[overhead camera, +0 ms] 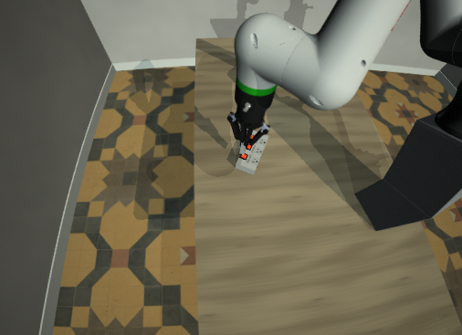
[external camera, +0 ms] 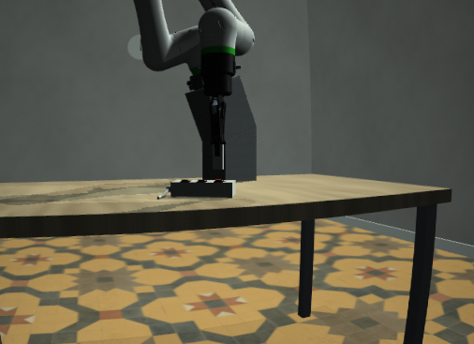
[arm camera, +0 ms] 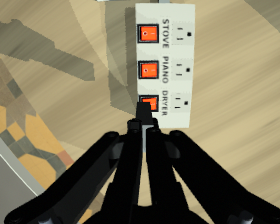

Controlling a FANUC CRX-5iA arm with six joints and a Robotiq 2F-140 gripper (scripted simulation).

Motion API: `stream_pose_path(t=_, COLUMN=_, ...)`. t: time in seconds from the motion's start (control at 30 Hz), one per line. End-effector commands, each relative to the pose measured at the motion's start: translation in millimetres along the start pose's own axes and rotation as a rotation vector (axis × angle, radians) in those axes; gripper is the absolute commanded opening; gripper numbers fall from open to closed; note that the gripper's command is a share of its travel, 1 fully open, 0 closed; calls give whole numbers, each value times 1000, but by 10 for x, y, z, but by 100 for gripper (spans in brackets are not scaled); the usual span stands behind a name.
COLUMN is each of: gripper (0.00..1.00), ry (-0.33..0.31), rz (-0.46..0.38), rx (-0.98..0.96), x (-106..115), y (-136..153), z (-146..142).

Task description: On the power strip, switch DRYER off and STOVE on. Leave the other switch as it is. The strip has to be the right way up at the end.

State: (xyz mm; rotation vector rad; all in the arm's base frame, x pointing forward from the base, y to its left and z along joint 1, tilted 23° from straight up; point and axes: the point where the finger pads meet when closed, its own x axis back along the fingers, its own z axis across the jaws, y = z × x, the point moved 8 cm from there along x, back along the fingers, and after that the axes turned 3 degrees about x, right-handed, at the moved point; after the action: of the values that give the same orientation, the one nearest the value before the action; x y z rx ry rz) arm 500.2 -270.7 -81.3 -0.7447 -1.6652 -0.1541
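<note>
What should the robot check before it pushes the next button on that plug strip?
1. Power strip right way up, switches facing up: ok.
2. Strip lying flat on the table: ok.
3. Gripper shut and holding nothing, fingertips together for poking: ok.
4. Fingertips lined up over the DRYER switch, the nearest one in the wrist view: ok.
5. DRYER already flipped off: cannot tell; the tips cover part of it.
6. STOVE switch on: cannot tell; all three look the same orange.

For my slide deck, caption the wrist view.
Shut gripper poised at the DRYER switch of an upright power strip on a wooden table.
</note>
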Motion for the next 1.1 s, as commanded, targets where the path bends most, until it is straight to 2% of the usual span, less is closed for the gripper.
stream_pose_path(t=0.0, gripper=0, ry=-1, rz=0, rx=0, x=-47, y=1, z=-3)
stream_pose_path(t=0.57, gripper=0, ry=-1, rz=0, rx=0, x=-195, y=1, z=-6)
stream_pose_path(t=1.07, gripper=0, ry=-1, rz=0, rx=0, x=-223, y=1, z=-6)
